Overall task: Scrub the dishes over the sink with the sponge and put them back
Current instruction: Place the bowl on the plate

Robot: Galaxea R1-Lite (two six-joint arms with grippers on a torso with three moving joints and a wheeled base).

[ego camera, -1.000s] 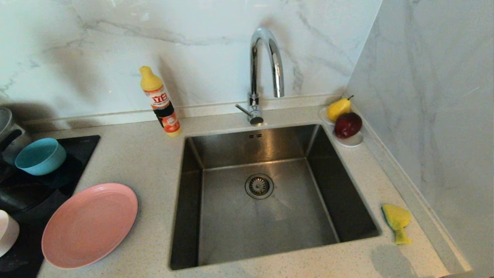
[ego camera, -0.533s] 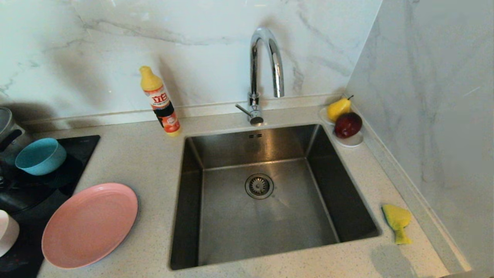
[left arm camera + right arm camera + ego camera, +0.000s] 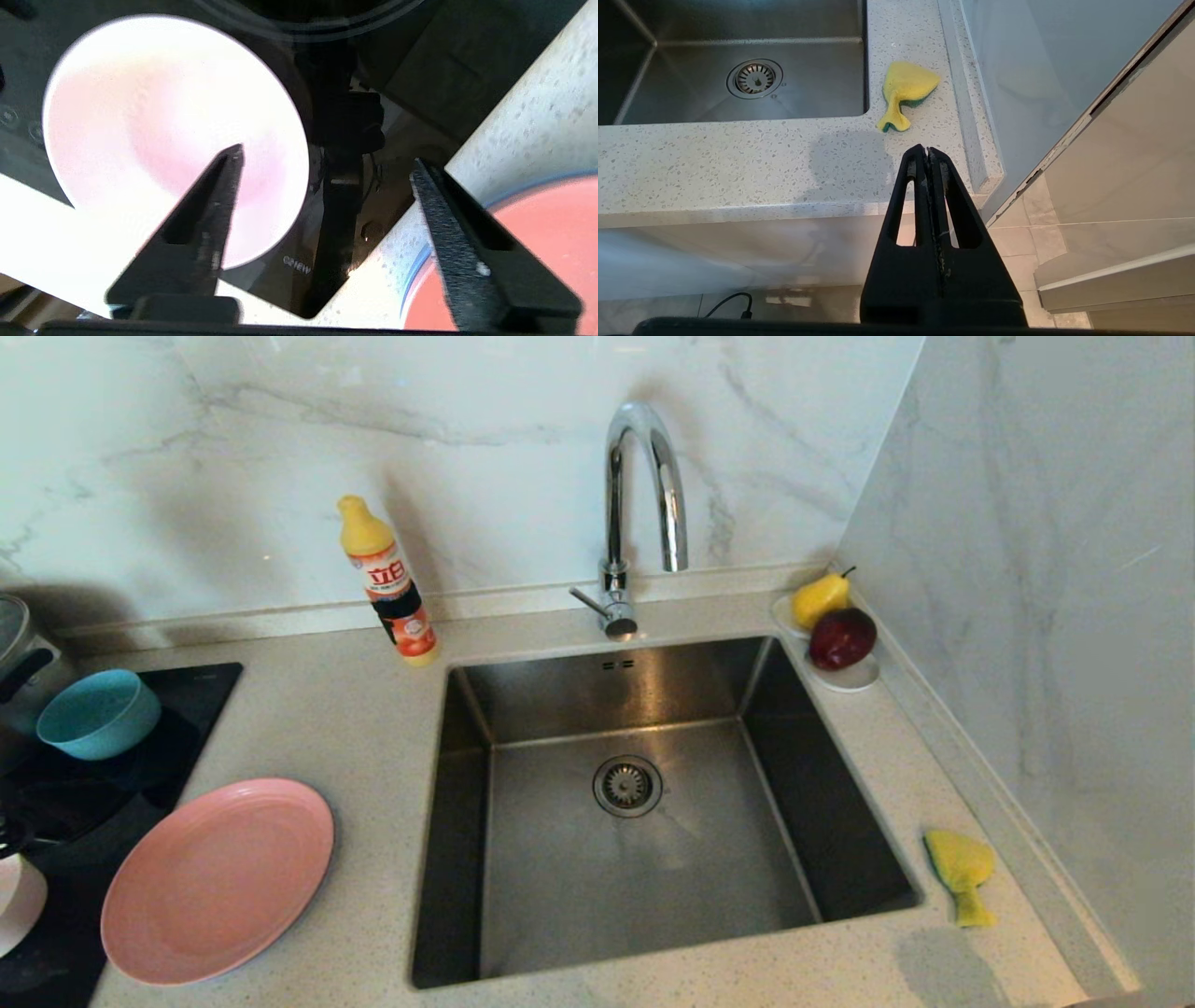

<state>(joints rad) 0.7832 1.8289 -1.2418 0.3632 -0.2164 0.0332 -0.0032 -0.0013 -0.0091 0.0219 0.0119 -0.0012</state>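
Observation:
The salmon-pink plate [image 3: 217, 880] lies on the counter left of the sink [image 3: 896, 859]. A grey-blue plate rim [image 3: 423, 261] shows under the salmon-pink plate [image 3: 537, 233]. The teal bowl [image 3: 98, 712] and the pale pink bowl [image 3: 19, 901] stand on the black cooktop [image 3: 187, 709]. My left gripper [image 3: 327, 155] hangs open above the cooktop corner, between the pale pink bowl [image 3: 163, 116] and the plates, holding nothing. The yellow sponge [image 3: 960, 873] lies on the counter right of the sink. My right gripper [image 3: 928, 149] is shut and empty, off the counter's front edge near the sponge [image 3: 908, 91].
A curved chrome tap [image 3: 644, 485] stands behind the sink. A yellow detergent bottle [image 3: 387, 583] is at the back left of the sink. A white saucer with fruit [image 3: 840, 635] sits in the back right corner. A steel pot [image 3: 14, 644] is at the far left. A wall bounds the right side.
The dark left arm seen over the cooktop at the head view's left edge has drawn back almost out of that view. The dishes and the sponge have not moved.

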